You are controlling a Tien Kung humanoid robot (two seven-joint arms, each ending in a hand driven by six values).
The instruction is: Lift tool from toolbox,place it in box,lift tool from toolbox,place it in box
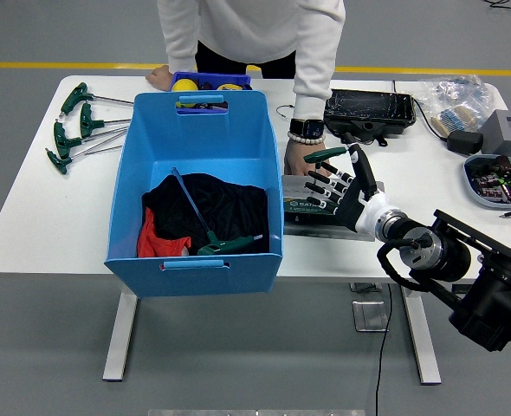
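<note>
Your right hand [335, 186] is hovering with spread fingers, gripping nothing, just beside the green-handled tool [323, 156]. The tool is standing in the toolbox [312, 208], handle lying left-right, shaft pointing down. A person's hand [300, 158] is resting behind it, beside the blue box [195, 208].

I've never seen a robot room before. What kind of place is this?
Probably a robotics lab or workshop. A black robot hand reaches over a metal toolbox on a white table, green T-handle tools lie beside a blue box, and a yellow line marks the grey floor.
</note>
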